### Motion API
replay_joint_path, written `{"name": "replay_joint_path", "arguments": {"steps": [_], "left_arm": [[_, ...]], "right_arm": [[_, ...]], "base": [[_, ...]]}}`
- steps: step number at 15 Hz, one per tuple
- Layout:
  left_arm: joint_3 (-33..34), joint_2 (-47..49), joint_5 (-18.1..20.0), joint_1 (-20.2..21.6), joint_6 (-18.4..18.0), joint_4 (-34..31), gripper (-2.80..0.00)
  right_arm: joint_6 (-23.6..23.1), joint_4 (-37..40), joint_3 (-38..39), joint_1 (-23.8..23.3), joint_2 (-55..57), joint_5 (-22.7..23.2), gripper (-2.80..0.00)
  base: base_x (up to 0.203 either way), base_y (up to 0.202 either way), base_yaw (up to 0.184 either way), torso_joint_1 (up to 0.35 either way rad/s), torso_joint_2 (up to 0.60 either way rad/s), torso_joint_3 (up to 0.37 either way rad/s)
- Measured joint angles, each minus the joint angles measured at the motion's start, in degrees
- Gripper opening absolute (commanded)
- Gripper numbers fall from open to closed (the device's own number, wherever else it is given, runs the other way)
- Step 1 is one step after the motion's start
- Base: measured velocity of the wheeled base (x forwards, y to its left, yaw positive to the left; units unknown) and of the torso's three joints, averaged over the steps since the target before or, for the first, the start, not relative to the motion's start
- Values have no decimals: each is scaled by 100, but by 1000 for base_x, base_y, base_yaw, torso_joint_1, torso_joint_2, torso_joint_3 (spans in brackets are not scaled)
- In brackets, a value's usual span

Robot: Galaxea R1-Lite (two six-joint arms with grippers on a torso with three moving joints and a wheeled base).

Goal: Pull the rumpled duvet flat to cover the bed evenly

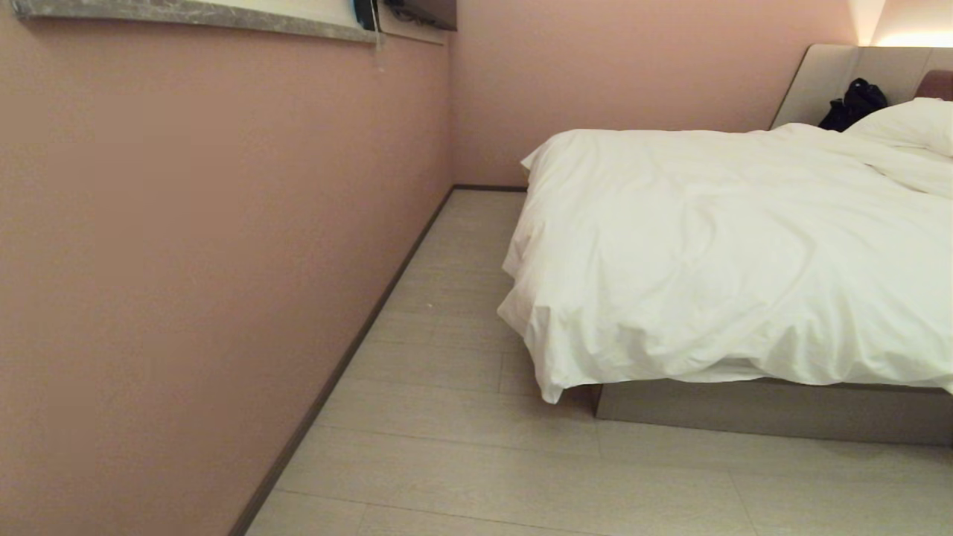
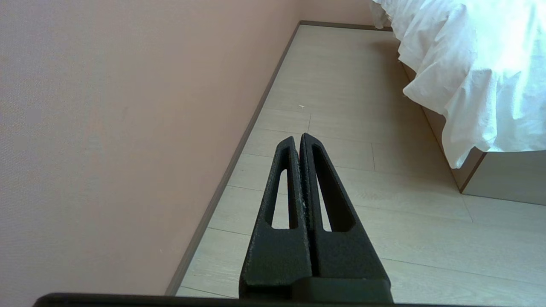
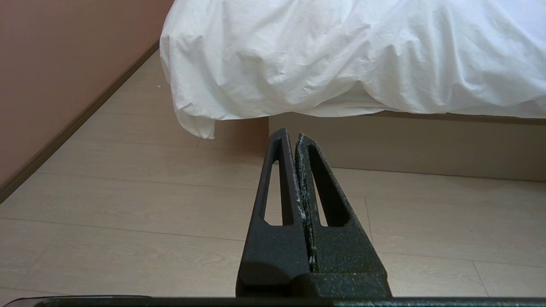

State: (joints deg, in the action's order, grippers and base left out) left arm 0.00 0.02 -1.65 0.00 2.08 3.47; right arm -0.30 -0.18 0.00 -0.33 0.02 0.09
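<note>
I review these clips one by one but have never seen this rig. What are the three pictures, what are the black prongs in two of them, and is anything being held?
A wheeled robot with two arms stands by a bed. The wide picture comes from its head camera. It shows the white duvet draped over the bed's corner, a pillow, a dark bag by the headboard, a pink wall and pale floor. The other two come from cameras on each wrist, looking along the fingers. The black prongs are the left gripper and the right gripper. Both are shut, empty and clear of the duvet, above the floor.
</note>
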Motion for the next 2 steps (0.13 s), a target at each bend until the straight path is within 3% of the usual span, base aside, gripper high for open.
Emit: {"name": "replay_joint_path", "arguments": {"steps": [2], "left_arm": [[0,0,-2,0,0,0,-280]], "right_arm": [[-2,2,0,0,0,1,-280]], "base": [[0,0,0,0,0,0]]}}
